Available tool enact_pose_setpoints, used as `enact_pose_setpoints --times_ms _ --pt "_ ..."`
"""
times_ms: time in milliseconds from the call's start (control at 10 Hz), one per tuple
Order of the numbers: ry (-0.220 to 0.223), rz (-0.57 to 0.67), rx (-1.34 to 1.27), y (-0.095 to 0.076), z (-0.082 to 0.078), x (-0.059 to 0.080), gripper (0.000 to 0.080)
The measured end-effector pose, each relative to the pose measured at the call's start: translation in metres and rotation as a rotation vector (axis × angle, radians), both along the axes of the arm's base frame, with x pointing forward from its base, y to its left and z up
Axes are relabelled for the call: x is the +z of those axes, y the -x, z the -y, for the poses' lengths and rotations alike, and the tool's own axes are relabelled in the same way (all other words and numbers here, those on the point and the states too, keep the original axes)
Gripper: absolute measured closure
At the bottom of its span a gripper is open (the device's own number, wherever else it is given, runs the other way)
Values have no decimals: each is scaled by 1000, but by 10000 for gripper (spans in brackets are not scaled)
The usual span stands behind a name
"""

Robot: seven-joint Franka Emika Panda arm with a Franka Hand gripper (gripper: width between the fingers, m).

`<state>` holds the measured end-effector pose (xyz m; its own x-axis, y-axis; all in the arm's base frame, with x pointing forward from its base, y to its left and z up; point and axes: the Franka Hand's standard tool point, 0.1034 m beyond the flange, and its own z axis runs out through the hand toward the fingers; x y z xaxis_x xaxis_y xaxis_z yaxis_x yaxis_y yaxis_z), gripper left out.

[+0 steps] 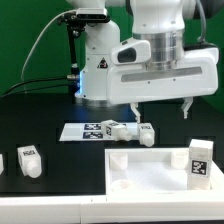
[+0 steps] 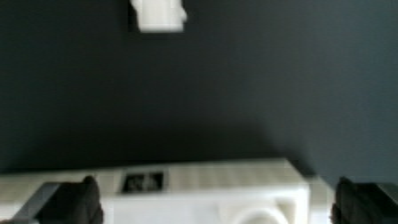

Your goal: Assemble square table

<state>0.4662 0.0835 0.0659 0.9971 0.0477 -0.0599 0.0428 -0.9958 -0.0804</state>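
One square top (image 1: 155, 172) and four legs I can count share the black tabletop (image 1: 55, 112). A fifth white shape (image 1: 2, 162), cut off at the exterior view's left edge, is too clipped to name. The top is a flat white slab lying nearest the camera in the exterior view, with a round hole near one corner. One leg (image 1: 198, 160) stands upright at its corner toward the exterior view's right, showing a black-and-white tag. Whether that leg is fixed or only set there I cannot tell. A second leg (image 1: 28, 160) stands well apart on the exterior view's left. Two more lie on their sides beyond the top: one (image 1: 117, 130) at the end of the single marker board (image 1: 80, 130), the other (image 1: 146, 134) just beside it. All are short, chunky and white. My pincer (image 1: 161, 108) hangs above the top's far edge, spread wide and holding nothing. In the wrist view my dark fingers (image 2: 71, 202) stand far apart, touching nothing, above a blurred white part (image 2: 196, 185) that bears a small dark tag.
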Motion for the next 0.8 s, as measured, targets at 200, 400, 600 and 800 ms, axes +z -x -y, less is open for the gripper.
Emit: enact_pose_setpoints --times_ms 200,400,600,800 --pt "12 -4 0 6 2 -4 150" --pt "13 -6 -6 8 5 -6 150" --pt "26 -49 -45 25 15 -21 150" --pt "45 -99 -68 42 17 -39 150"
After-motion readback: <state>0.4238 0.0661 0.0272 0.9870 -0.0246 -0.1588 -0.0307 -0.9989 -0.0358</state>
